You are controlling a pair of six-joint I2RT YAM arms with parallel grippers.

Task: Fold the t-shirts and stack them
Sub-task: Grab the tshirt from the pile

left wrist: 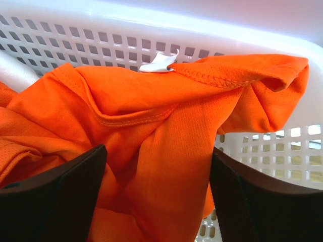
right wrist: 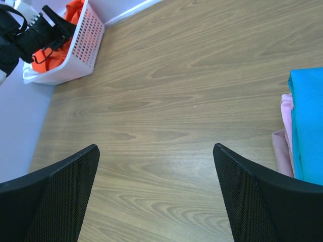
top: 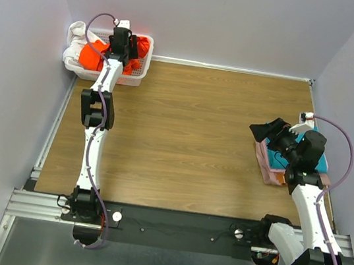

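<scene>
Crumpled orange shirt [left wrist: 151,136] heaped in a white lattice basket [left wrist: 126,48], small white tag [left wrist: 159,64] at its stitched collar seam, cloth draped against the basket's far wall, left gripper [left wrist: 157,151] spread wide, its two dark fingers [left wrist: 65,196] flanking a fold of the orange cloth

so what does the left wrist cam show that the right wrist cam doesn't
Only the left wrist view: the white tag at the collar of the orange shirt, and its stitched seams up close. Only the right wrist view: the wooden table, the teal shirt lying on a pink one, and the open right claw. Both: the orange shirt in the white basket.
</scene>
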